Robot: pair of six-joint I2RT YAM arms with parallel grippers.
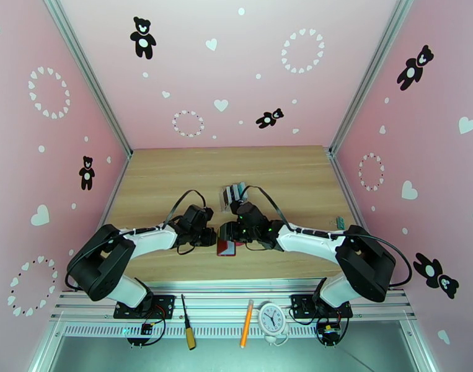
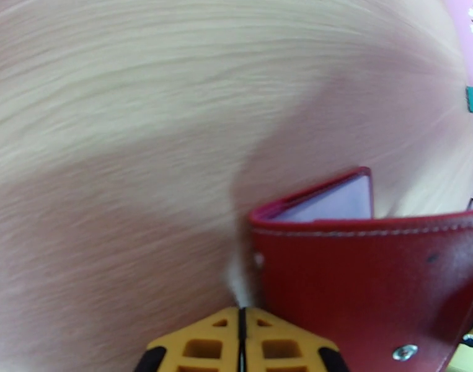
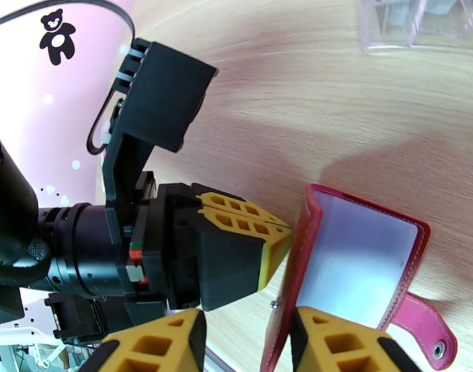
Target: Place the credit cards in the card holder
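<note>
The card holder (image 1: 227, 248), a dark red wallet, lies open on the table between both grippers, one cover flat and the other raised. Its greyish clear pocket faces up and its snap tab (image 3: 428, 336) lies on the wood. My right gripper (image 3: 245, 323) is open and straddles one cover: one finger inside the wallet, the other outside. My left gripper (image 3: 284, 234) is shut, its yellow tips touching that cover from outside. Seen from the left wrist, the fingers (image 2: 261, 345) meet beside the red cover (image 2: 360, 286). The credit cards (image 1: 228, 196) stand in a clear rack (image 1: 238, 192) just behind.
A small teal object (image 1: 339, 223) lies near the table's right edge. A screwdriver (image 1: 188, 330), an orange pen (image 1: 247, 332) and a small white clock (image 1: 273, 318) rest on the metal rail in front of the arm bases. Pink walls enclose the table on three sides.
</note>
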